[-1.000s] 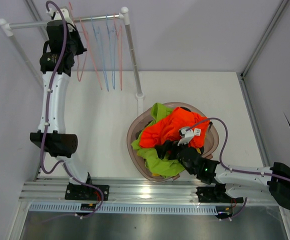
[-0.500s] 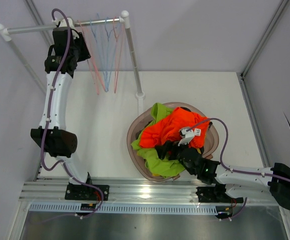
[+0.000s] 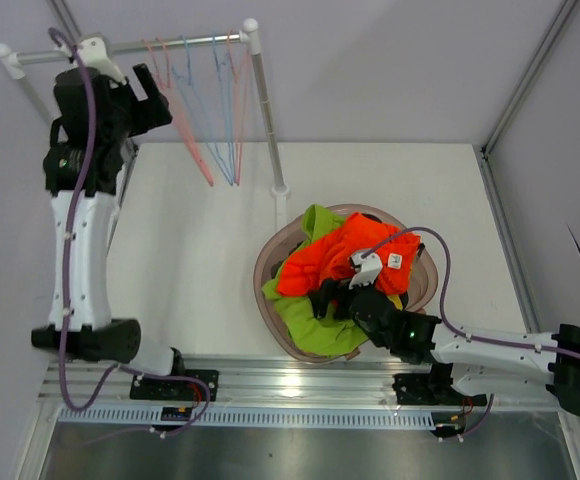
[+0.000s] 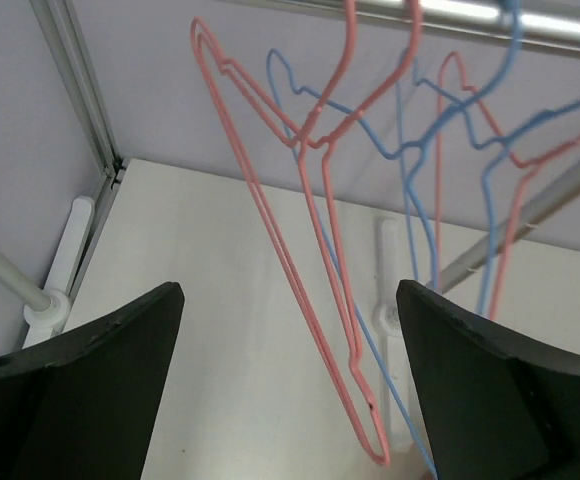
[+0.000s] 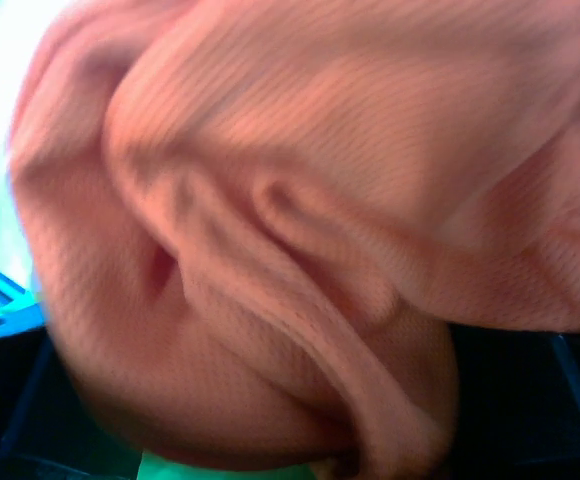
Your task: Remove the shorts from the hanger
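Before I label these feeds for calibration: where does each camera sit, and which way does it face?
Top: above, behind the arms, looking down on table; both arms show.
Left wrist: near the rail, facing hangers; open end effector frames it.
Right wrist: pressed against orange shorts; no fingers clear.
Shared: top also shows hangers, shorts.

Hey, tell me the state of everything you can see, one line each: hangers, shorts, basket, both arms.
Hangers: bare, hanging on the rail.
Orange shorts: crumpled on top of the pile.
Green shorts: in the basket, spilling over its rim.
Basket: heaped full.
Left arm: jaws open, empty.
Right arm: jaws buried in orange fabric; open or shut unclear.
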Action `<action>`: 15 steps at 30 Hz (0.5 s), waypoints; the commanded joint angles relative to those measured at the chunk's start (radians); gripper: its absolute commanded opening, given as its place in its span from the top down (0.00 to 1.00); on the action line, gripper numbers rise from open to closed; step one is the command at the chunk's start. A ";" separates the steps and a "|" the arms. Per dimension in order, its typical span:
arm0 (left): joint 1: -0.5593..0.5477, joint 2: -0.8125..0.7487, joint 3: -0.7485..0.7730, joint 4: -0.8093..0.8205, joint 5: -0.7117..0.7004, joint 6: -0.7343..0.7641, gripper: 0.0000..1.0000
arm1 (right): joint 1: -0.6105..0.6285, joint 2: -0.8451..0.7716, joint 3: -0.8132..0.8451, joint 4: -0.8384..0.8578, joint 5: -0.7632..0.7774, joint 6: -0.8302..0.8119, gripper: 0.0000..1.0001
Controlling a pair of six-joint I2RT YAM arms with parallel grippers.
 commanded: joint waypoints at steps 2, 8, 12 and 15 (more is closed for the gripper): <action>0.004 -0.203 -0.082 0.003 0.065 -0.024 0.03 | 0.080 -0.071 0.273 -0.336 0.208 -0.052 0.01; 0.005 -0.519 -0.443 0.055 0.165 -0.033 0.01 | 0.142 -0.065 0.661 -0.612 0.333 -0.145 0.01; 0.005 -0.784 -0.677 0.106 0.220 -0.041 0.01 | 0.160 -0.055 0.849 -0.784 0.340 -0.156 0.00; 0.002 -0.918 -0.847 0.120 0.262 -0.026 0.01 | 0.209 -0.133 0.857 -0.869 0.371 -0.115 0.01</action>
